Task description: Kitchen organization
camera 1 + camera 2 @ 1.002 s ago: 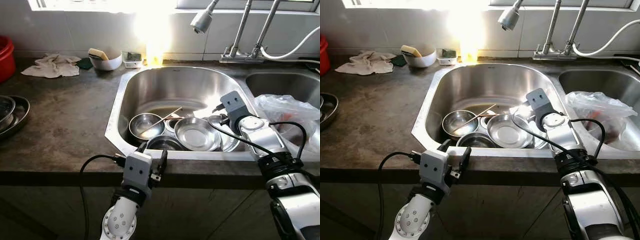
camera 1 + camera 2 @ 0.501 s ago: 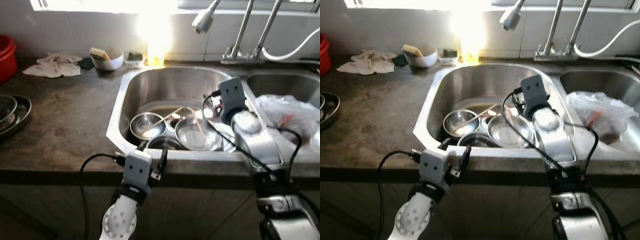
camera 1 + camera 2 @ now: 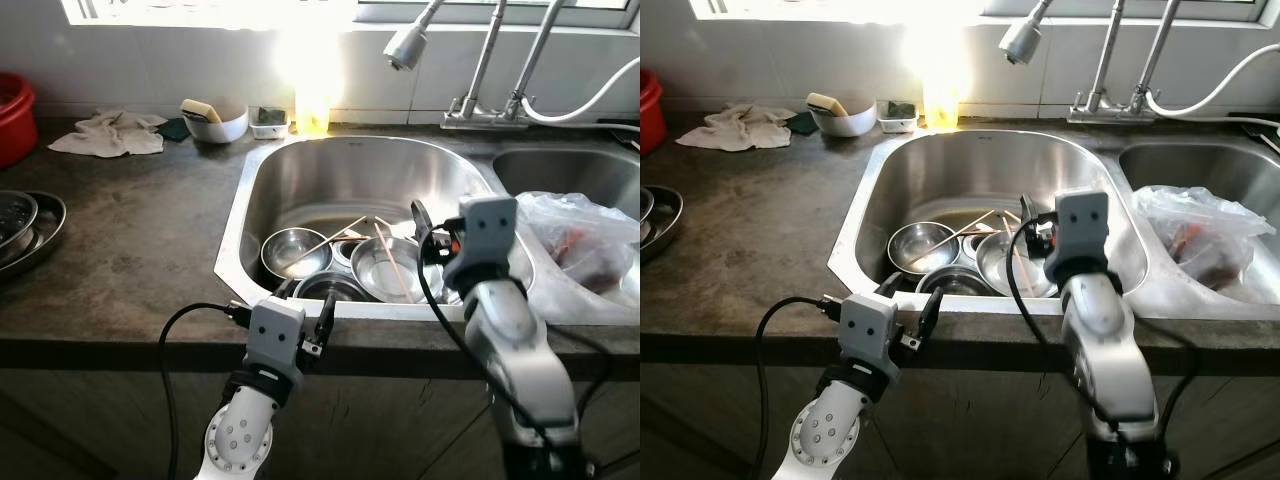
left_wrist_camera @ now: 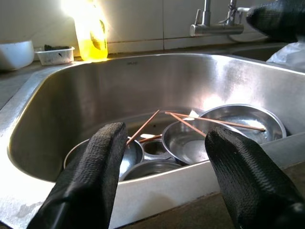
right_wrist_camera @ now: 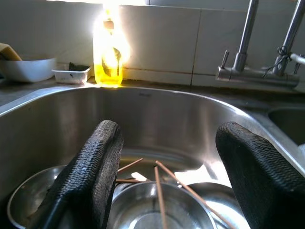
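The steel sink [image 3: 255,175] holds several steel dishes: a small bowl [image 3: 293,250], a wide shallow bowl [image 3: 372,275] and another bowl [image 3: 330,288] under the front rim. Thin chopsticks [image 3: 388,258] lie across the wide bowl, and one more [image 3: 325,238] rests over the small bowl. My right gripper [image 3: 432,240] hangs open just above the wide bowl's right side, holding nothing; the right wrist view looks between its fingers [image 5: 102,157] at the chopsticks [image 5: 159,195]. My left gripper [image 3: 305,308] is open at the sink's front rim, aimed at the dishes [image 4: 190,143].
A filled plastic bag [image 3: 580,240] sits in the right-hand basin. The faucet head [image 3: 405,45] hangs over the sink. On the counter are stacked steel plates [image 3: 25,225] at left, a cloth [image 3: 108,130], a red basin [image 3: 12,100], a white bowl with a sponge [image 3: 215,122] and a yellow bottle [image 4: 90,38].
My right arm swung left over the sink, then drew back toward the front rim with its wrist raised. Chopsticks now lie across the wide bowl. The left arm stayed put.
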Robot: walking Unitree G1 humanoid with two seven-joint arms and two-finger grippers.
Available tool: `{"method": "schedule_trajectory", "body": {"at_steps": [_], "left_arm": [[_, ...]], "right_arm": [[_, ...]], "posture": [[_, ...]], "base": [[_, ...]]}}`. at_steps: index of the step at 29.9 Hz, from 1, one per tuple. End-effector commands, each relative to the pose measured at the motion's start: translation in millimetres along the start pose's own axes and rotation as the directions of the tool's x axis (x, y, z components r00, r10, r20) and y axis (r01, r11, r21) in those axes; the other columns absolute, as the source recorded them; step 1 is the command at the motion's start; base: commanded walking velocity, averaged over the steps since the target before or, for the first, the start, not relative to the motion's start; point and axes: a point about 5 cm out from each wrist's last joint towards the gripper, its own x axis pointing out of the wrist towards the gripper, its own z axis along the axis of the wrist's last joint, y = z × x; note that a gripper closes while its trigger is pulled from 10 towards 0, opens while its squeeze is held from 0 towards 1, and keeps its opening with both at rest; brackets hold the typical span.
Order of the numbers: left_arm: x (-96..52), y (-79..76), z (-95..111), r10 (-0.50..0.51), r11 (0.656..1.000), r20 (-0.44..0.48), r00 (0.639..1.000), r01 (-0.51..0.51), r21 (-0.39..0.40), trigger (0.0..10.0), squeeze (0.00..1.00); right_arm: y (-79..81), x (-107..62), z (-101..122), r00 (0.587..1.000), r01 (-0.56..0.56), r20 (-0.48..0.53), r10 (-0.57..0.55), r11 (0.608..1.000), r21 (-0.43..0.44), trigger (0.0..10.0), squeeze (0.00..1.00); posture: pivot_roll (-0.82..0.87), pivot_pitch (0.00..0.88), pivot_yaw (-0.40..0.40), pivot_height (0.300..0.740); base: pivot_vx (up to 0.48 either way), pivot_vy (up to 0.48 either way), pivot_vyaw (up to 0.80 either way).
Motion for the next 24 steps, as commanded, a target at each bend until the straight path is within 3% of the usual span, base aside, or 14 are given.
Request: {"method": "schedule_trajectory", "body": {"at_steps": [1, 9, 15, 24], "left_arm": [[-0.3, -0.7, -2.2, -0.008, 1.0, -0.007, 1.0, 0.008, -0.01, 10.0, 0.0], [-0.3, -0.9, -2.7, -0.012, 1.0, -0.006, 1.0, 0.012, -0.015, 10.0, 0.0], [0.2, -1.1, -2.5, -0.02, 1.0, -0.002, 1.0, 0.019, -0.018, 10.0, 0.0], [-0.5, -0.6, -2.7, -0.018, 1.0, -0.008, 1.0, 0.018, -0.02, 10.0, 0.0]], "right_arm": [[3.4, -5.3, 3.1, 1.0, 0.01, 0.015, -0.01, 1.0, 0.004, 10.0, 0.0], [5.2, -7.3, -1.0, 1.0, 0.025, 0.007, -0.025, 1.0, -0.017, 10.0, 0.0], [7.7, -5.1, -3.3, 1.0, 0.017, -0.002, -0.017, 0.999, -0.033, 10.0, 0.0], [13.3, -4.5, -2.8, 1.0, 0.007, -0.001, -0.007, 1.0, -0.022, 10.0, 0.0]], "posture": [[0.04, 0.067, -0.035, 0.74], [0.04, 0.055, -0.031, 0.74], [0.03, 0.05, -0.032, 0.74], [0.04, 0.065, -0.026, 0.74]], "base": [[0.0, 0.0, 0.0], [0.0, 0.0, 0.0], [0.0, 0.0, 0.71], [0.0, 0.375, 0.8]]}}
